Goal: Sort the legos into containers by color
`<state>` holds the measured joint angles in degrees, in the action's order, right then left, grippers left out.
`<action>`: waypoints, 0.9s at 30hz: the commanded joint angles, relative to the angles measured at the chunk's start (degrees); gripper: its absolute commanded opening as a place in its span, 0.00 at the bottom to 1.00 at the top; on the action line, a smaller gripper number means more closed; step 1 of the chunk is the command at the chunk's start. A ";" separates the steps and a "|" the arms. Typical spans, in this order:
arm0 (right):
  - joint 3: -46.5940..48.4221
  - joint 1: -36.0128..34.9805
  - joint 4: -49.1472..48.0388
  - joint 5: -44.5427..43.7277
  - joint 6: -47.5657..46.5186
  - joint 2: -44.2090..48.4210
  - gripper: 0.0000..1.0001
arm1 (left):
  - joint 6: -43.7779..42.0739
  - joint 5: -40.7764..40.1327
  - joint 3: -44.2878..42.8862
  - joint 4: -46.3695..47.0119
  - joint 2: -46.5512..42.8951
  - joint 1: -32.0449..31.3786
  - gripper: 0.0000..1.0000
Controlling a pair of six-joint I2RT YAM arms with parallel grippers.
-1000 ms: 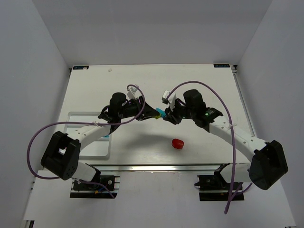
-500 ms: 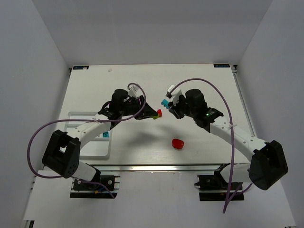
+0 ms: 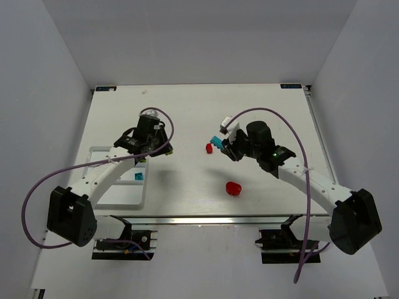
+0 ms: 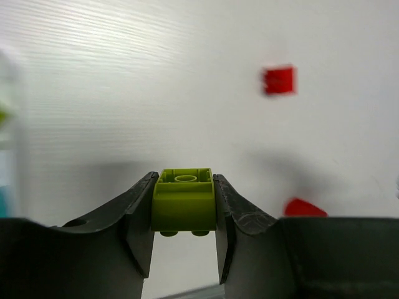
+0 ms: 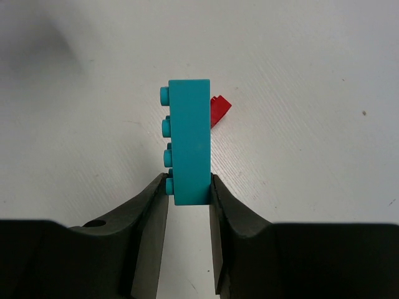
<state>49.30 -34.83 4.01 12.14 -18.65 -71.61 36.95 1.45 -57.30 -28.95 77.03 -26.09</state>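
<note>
White table [image 3: 187, 106] seen from above: the divided tray [image 3: 121, 194] lies toward the near left corner, with a small cyan piece [image 3: 138, 177] in a compartment by its right wall and the left arm [image 3: 106, 169] stretched across it. A small red brick [image 3: 209, 147] lies mid-table, and a rounded red piece [image 3: 233, 188] lies closer to the near edge. At the left wrist, the left gripper [image 4: 184, 180] is partly closed, pinching a yellow-green brick [image 4: 184, 202] between its fingers. At the right wrist, the right gripper [image 5: 188, 179] clamps the lower end of a long cyan brick [image 5: 189, 134], which stands upright with the small red brick just behind it.
</note>
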 commanded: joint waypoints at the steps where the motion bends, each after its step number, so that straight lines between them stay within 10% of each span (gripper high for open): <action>1: -0.78 0.55 -2.60 3.24 -0.59 2.00 0.00 | -2.67 -21.29 -2.47 -11.56 -3.82 2.87 0.00; 7: -1.92 0.90 -2.87 4.03 -0.33 3.23 0.00 | -1.36 -34.13 -4.05 -22.19 -0.32 7.97 0.00; 19: -2.63 1.43 -2.87 6.05 -0.07 4.20 0.00 | -3.64 -31.78 -8.17 -17.20 10.14 16.42 0.01; 22: -2.54 1.52 -2.34 7.27 -0.41 4.11 0.00 | -3.90 -30.99 -8.53 -16.75 13.13 18.00 0.18; 27: -1.93 1.08 1.16 14.74 -3.05 2.98 0.00 | -4.52 -27.66 -7.13 -15.35 12.01 19.84 0.75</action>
<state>46.96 -33.69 3.57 20.64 -19.53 -68.95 32.93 -28.23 -64.12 -46.09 92.47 -7.03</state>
